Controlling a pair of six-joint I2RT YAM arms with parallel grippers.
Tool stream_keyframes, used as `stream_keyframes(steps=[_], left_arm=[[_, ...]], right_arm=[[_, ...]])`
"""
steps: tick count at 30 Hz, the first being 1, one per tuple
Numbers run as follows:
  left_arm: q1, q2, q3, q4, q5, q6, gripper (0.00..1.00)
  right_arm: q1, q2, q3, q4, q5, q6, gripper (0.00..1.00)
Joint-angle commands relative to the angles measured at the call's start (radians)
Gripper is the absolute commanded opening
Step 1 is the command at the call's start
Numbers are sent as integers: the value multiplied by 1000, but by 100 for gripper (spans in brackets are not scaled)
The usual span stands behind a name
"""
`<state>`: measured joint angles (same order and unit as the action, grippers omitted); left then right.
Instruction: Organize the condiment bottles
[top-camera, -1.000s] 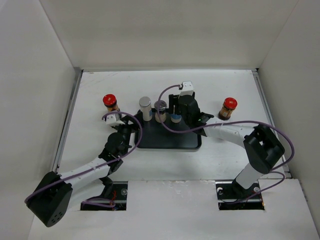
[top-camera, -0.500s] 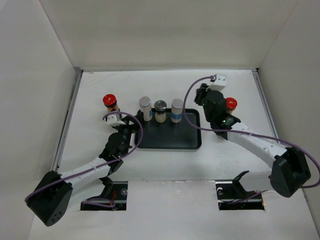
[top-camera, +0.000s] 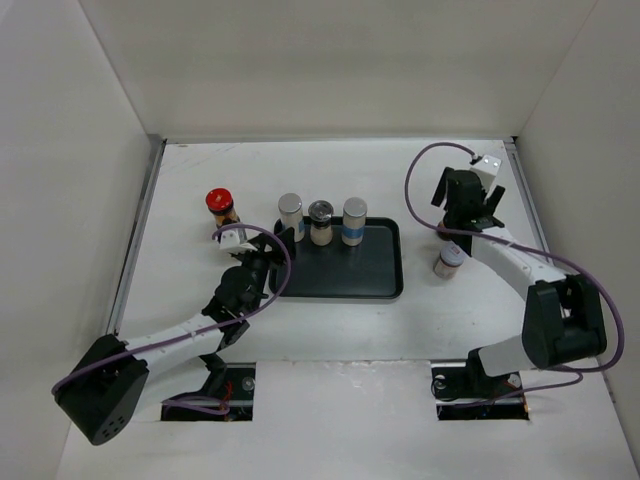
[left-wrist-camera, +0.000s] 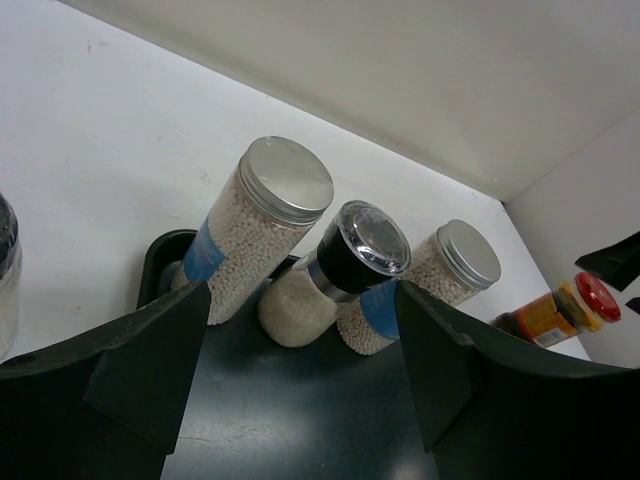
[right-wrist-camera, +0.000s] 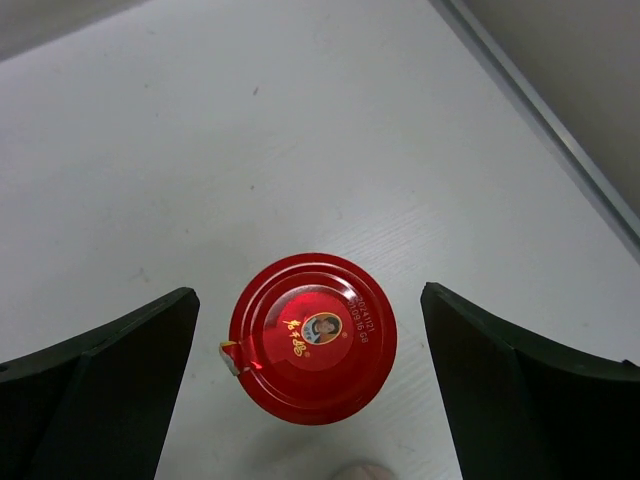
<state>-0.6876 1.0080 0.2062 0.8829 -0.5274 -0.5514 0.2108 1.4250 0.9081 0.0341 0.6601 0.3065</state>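
Three condiment bottles stand in a row at the back of the black tray (top-camera: 345, 275): a silver-capped shaker (top-camera: 290, 215), a glass grinder (top-camera: 321, 221) and a second silver-capped shaker (top-camera: 354, 221). They also show in the left wrist view: shaker (left-wrist-camera: 262, 225), grinder (left-wrist-camera: 345, 260), shaker (left-wrist-camera: 440, 275). My left gripper (top-camera: 262, 262) is open and empty at the tray's left edge (left-wrist-camera: 300, 290). My right gripper (top-camera: 466, 212) is open, with a jaw on each side above a red-capped jar (right-wrist-camera: 312, 340), not touching it (right-wrist-camera: 308, 300). Another red-capped jar (top-camera: 220, 205) stands left of the tray.
A small pale-capped bottle (top-camera: 448, 262) stands right of the tray, under my right forearm. The right red-capped jar also shows far right in the left wrist view (left-wrist-camera: 560, 312). A glass jar's edge (left-wrist-camera: 6, 280) shows at that view's left border. White walls enclose the table.
My right gripper has left the second silver-capped shaker standing on the tray and swung right, above the red-capped jar. My left gripper has shifted slightly toward the tray.
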Motion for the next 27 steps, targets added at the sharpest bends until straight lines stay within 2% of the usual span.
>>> stream_keyframes(steps=[1,13,18,22,27], left_arm=[[-6,4,15,57,17,-25,73],[3,7,13,57,20,-31,73],[3,-6,10,57,20,-28,73],[1,-5,12,53,20,-31,73],[21,6,9,53,18,-31,73]], right_arm=[[-18,17,51,-33,-31,9,100],[-49,89,40,-26,-143,101,90],[-40,23,26,24,-96,105,64],[49,-63,37,78,-59,37,58],[187,-127,43,89,-77,20,58]])
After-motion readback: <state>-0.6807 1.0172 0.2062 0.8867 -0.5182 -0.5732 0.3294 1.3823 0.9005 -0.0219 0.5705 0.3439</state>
